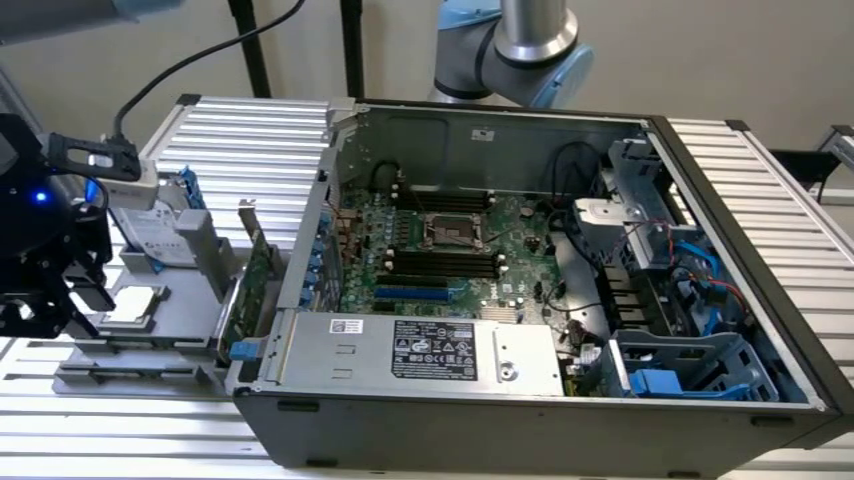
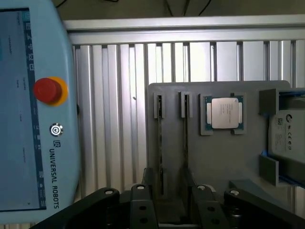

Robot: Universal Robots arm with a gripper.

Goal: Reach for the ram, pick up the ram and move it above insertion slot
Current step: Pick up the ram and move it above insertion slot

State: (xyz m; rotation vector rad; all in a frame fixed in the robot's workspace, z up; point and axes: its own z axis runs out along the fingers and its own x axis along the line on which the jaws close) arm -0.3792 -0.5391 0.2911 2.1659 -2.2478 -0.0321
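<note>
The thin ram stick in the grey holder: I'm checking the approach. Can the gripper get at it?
Probably yes: the black gripper hangs over the grey holder, and the thin edge-on ram stick has nothing covering it.

The ram (image 2: 160, 152) shows only its thin edge, its near end hidden behind the gripper (image 2: 171, 212). Picture edges cut off the teach pendant (image 2: 33, 143) and the hard drive (image 2: 288, 131).
</note>
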